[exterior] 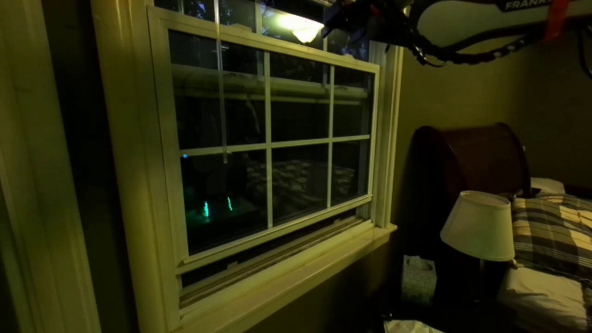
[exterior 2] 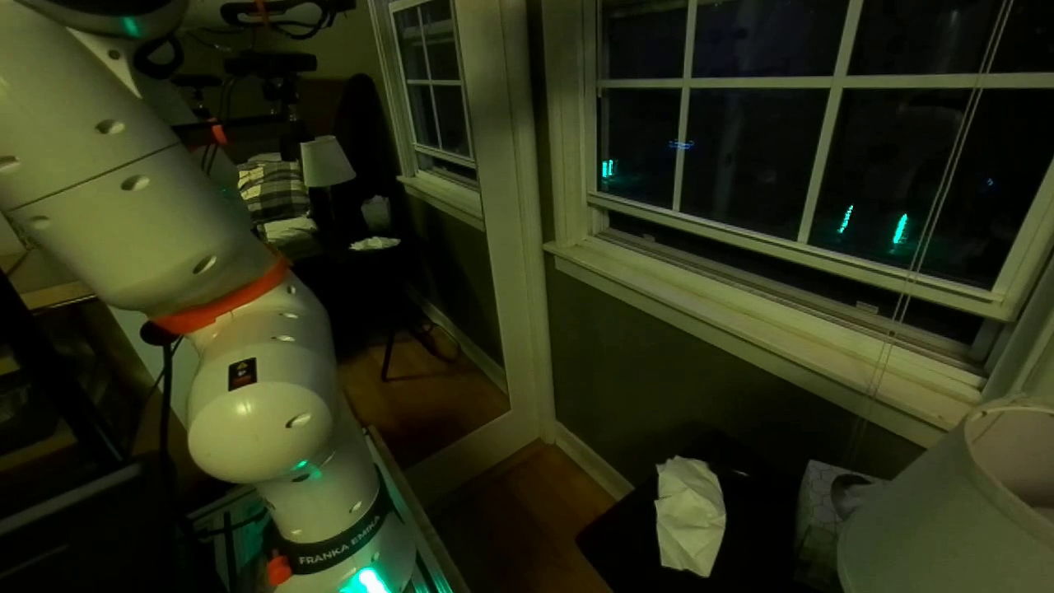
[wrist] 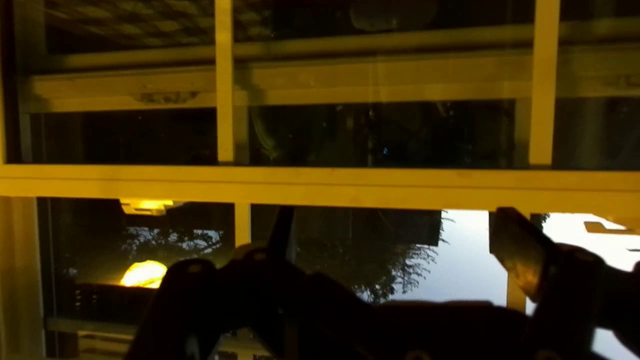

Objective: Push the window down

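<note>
The window [exterior: 269, 143] is a cream sash window with thin bars and dark panes. Its lower sash is raised slightly, with a narrow dark gap above the sill in both exterior views; it also shows in an exterior view [exterior 2: 837, 82]. My dark gripper [exterior: 340, 21] is high, near the sash's top rail and partly cut off by the frame. In the wrist view, which stands upside down, the gripper [wrist: 396, 212] is open and empty. Its spread fingertips reach the edge of the window's top rail [wrist: 320, 187]; I cannot tell whether they touch it. The other exterior view does not show the gripper.
The window sill [exterior: 300, 273] juts out below the sash. A hanging wand [exterior: 221, 92] and blind cords [exterior 2: 947, 181] hang before the glass. A lamp [exterior: 478, 226], tissue box [exterior: 418, 280] and bed [exterior: 555, 226] stand at the right. A mirror [exterior 2: 445, 272] reflects the room.
</note>
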`<act>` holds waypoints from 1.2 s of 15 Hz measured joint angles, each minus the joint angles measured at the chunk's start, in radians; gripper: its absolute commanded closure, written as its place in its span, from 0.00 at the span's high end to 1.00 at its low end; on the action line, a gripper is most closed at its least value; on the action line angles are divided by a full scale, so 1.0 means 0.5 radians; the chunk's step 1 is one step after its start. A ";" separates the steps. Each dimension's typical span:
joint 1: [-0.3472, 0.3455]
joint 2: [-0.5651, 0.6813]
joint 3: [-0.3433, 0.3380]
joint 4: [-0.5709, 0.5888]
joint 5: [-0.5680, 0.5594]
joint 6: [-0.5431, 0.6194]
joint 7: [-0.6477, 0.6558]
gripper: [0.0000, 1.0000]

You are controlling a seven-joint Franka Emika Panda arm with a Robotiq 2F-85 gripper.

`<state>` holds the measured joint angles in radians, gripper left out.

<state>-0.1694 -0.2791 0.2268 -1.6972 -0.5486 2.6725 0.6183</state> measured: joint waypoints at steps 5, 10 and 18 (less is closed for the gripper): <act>-0.001 0.310 -0.036 0.276 0.010 0.294 -0.068 1.00; -0.010 0.625 -0.049 0.577 0.004 0.522 -0.116 1.00; -0.009 0.968 -0.047 0.993 0.005 0.582 -0.197 1.00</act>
<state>-0.1739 0.2050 0.2035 -1.2009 -0.5459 2.9636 0.5198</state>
